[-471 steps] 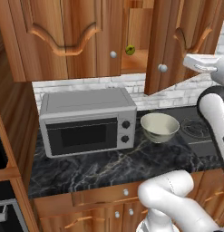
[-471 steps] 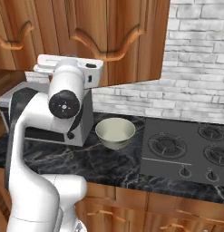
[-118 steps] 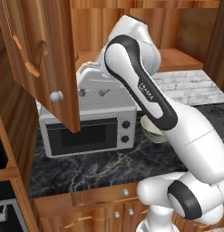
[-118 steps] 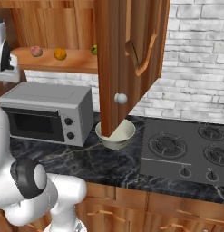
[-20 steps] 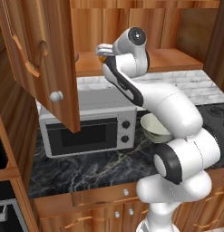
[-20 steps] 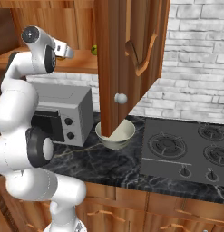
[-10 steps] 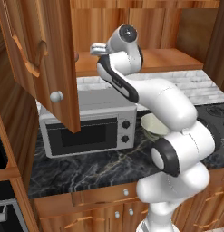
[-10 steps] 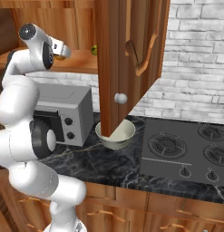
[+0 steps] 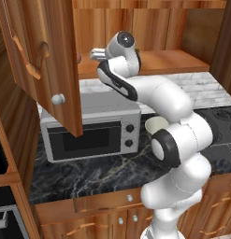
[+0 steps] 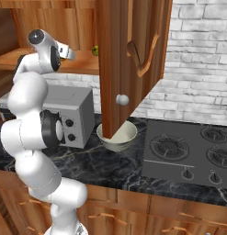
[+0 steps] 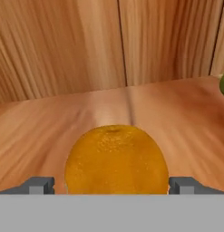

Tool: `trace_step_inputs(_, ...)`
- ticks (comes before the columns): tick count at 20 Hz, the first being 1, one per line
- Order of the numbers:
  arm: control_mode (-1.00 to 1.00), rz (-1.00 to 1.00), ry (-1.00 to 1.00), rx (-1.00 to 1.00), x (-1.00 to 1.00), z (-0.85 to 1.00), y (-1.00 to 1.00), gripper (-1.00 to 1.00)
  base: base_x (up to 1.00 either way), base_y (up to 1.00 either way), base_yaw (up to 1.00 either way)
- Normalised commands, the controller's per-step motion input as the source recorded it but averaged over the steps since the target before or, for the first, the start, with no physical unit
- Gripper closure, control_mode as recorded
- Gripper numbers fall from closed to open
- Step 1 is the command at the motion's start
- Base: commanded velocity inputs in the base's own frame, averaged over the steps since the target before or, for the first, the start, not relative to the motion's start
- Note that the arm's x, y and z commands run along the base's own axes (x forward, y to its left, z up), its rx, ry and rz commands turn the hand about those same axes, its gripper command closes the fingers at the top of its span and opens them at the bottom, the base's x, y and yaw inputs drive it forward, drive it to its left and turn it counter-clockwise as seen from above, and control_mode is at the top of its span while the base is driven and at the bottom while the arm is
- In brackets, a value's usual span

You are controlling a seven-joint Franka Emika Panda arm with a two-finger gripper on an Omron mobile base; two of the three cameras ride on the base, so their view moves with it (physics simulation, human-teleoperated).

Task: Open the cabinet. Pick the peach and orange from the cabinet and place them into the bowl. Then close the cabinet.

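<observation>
The orange (image 11: 116, 159) sits on the cabinet's wooden shelf, close up in the hand view and centred between the 2 dark finger tips of the claw (image 11: 111, 185), which stand one on each side of it with a little gap, so the claw is spread wide and grips nothing yet. At the right edge of that view a sliver of a small green-yellow fruit (image 11: 223, 84) shows, apart from the orange; it also peeks out beside the open door in the right base view. In the left base view the arm reaches up into the cabinet (image 9: 149, 28), whose doors hang open, and the claw (image 9: 96, 54) points at the shelf behind the left door. The bowl (image 10: 116, 136) waits on the dark marble desk (image 10: 87, 163) between the microwave (image 10: 64, 114) and the stove (image 10: 188, 156), partly hidden by the right door. The step in hand looks like the pick of the orange. Next the jaws need to close squarely on the widest part of the fruit, since a round ball could roll or squirt out of an off-centre pinch, then lift clear of the shelf and swing down past the door to the bowl.
</observation>
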Motion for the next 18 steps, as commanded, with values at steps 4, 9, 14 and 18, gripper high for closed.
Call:
trace_step_inputs(4,-1.00,0.00,0.02,0.00,0.49,-0.41,0.30,1.00,0.00,0.00,0.00)
trace_step_inputs(9,-1.00,0.00,0.00,0.00,0.04,0.00,0.01,1.00,0.00,0.00,0.00)
trace_step_inputs(14,-1.00,0.00,-0.03,0.00,-0.19,0.06,0.00,1.00,0.00,0.00,0.00)
trace_step_inputs(18,-1.00,0.00,-0.21,0.00,-0.96,0.53,-0.05,1.00,0.00,0.00,0.00)
